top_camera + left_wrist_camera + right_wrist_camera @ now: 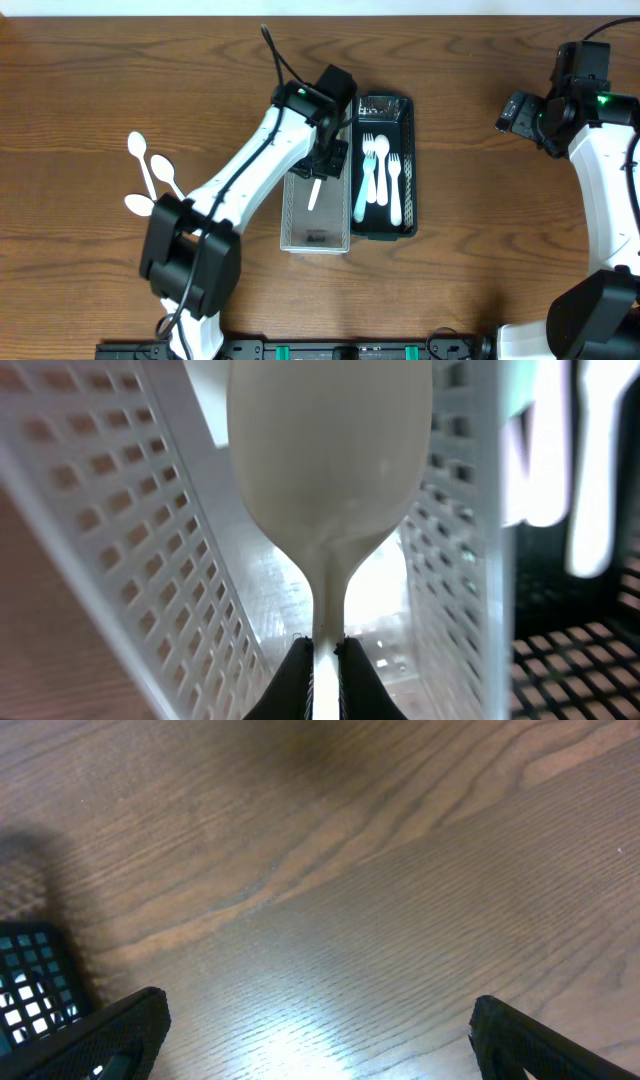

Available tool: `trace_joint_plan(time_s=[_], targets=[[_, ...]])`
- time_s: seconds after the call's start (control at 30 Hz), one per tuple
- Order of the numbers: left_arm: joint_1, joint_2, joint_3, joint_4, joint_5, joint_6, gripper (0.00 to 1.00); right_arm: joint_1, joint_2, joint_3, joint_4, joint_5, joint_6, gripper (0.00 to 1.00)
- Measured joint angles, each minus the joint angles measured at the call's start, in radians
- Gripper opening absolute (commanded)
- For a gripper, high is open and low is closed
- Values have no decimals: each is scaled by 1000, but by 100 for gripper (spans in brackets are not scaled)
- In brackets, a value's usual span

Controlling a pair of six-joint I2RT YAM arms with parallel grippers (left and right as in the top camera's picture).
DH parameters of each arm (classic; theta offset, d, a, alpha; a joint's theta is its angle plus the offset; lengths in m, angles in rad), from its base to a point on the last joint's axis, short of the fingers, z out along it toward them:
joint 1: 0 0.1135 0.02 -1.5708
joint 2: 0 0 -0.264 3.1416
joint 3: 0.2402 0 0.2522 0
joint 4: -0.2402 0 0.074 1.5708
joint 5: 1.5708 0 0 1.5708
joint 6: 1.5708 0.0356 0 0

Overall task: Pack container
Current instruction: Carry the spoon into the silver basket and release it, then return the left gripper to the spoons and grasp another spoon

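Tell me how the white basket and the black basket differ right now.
Colour: the white basket is pale mesh, the black basket dark mesh. Contents: the black basket holds several white utensils lying flat, forks among them; the white basket shows only the spoon that the left tool grips between its walls. Reach: the white basket extends farther down the overhead view. Both are long, open-topped and side by side.

dark brown wooden table [480,150] (visible grain), glare from overhead light.

the wooden table [480,200] carries three white spoons [162,168], a white basket [288,225] and a black tray [411,170].
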Motion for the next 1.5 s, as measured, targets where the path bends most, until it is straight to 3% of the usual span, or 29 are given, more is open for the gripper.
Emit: trace_joint_plan(time_s=[0.03,0.07,0.27,0.37,0.47,0.67,0.93,1.27,1.5], targets=[[0,6,0,-1,0,0,44,0,0,0,0,0,0,99],[0,8,0,-2,-1,-2,49,0,0,0,0,0,0,99],[7,-36,27,-45,-50,6,61,0,0,0,0,0,0,99],[30,-121,45,-47,-99,5,65,0,0,0,0,0,0,99],[99,-254,61,-48,-149,-9,76,0,0,0,-1,0,0,99],[386,-431,91,-52,-210,-88,80,0,0,0,-13,0,0,99],[644,-379,14,-59,-205,-170,85,0,0,0,-20,0,0,99],[724,-225,-290,158,-88,-188,86,0,0,0,-16,0,-3,99],[733,-91,-358,247,-45,-205,86,0,0,0,-17,0,-11,99]])
